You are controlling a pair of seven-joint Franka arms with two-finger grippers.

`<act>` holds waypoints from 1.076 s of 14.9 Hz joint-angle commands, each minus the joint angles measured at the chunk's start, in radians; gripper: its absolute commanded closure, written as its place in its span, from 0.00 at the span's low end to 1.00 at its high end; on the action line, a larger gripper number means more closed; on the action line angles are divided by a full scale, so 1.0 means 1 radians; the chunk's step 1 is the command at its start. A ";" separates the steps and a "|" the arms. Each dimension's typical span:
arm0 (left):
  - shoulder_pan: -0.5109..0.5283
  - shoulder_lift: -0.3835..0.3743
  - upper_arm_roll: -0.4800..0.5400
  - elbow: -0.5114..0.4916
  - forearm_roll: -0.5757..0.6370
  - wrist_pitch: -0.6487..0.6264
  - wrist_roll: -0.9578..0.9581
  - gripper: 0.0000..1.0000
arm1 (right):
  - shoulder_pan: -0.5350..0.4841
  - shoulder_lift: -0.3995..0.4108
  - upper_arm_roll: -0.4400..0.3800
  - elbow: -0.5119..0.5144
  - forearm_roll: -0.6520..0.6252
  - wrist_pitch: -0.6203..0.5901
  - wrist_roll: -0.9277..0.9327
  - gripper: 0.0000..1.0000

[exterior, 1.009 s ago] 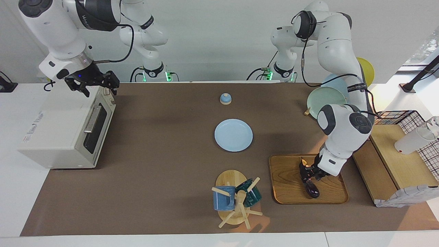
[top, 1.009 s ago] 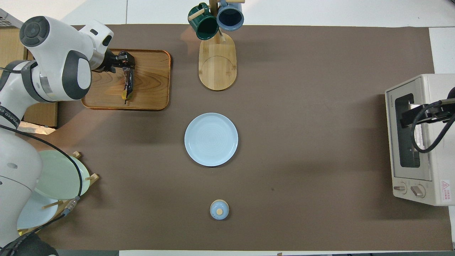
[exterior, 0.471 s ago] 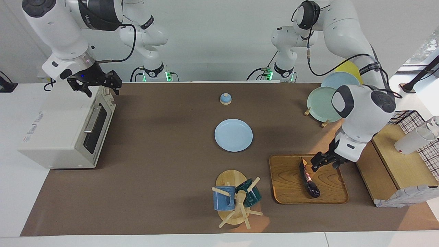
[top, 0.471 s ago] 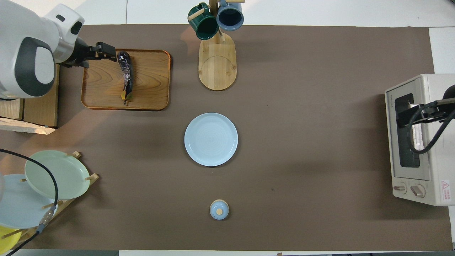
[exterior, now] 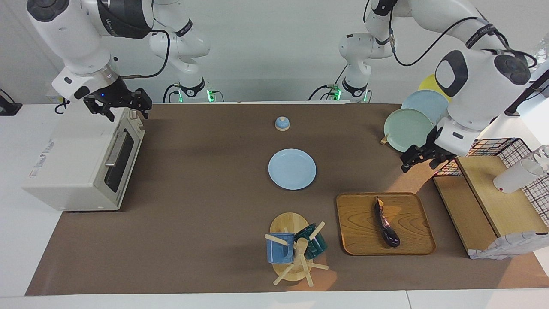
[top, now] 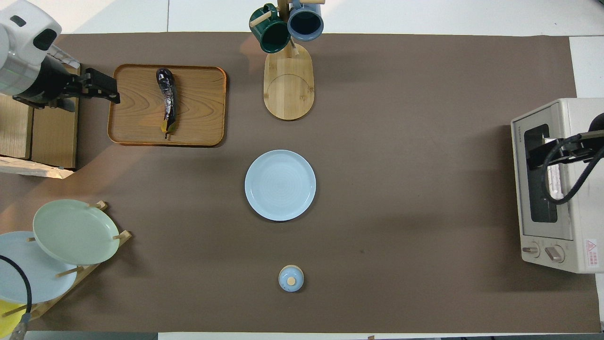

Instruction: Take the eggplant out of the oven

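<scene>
With both pincers apart, the left pincer (exterior: 422, 159) raised near the tray and the right pincer (exterior: 118, 106) over the shut oven (exterior: 73, 171), I worry only that the eggplant (exterior: 385, 223) rolls if the counter (exterior: 193, 206) is jolted.

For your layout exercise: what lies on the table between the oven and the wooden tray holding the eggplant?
In both views, the light blue plate and the mug rack lie between the oven and the wooden tray holding the eggplant.

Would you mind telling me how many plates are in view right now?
4. A light blue plate lies flat mid-table. A green plate, a blue plate and a yellow plate stand in the rack at the left arm's end; more may be hidden there.
</scene>
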 commanded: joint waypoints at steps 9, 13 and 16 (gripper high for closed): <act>-0.009 -0.270 0.002 -0.223 0.035 -0.214 0.011 0.00 | -0.010 -0.008 0.004 -0.001 0.030 -0.010 0.010 0.00; -0.015 -0.268 0.001 -0.218 0.035 -0.211 0.009 0.00 | -0.010 -0.008 0.004 -0.001 0.030 -0.010 0.010 0.00; -0.017 -0.266 0.001 -0.197 0.030 -0.223 0.008 0.00 | -0.010 -0.008 0.004 -0.001 0.030 -0.010 0.010 0.00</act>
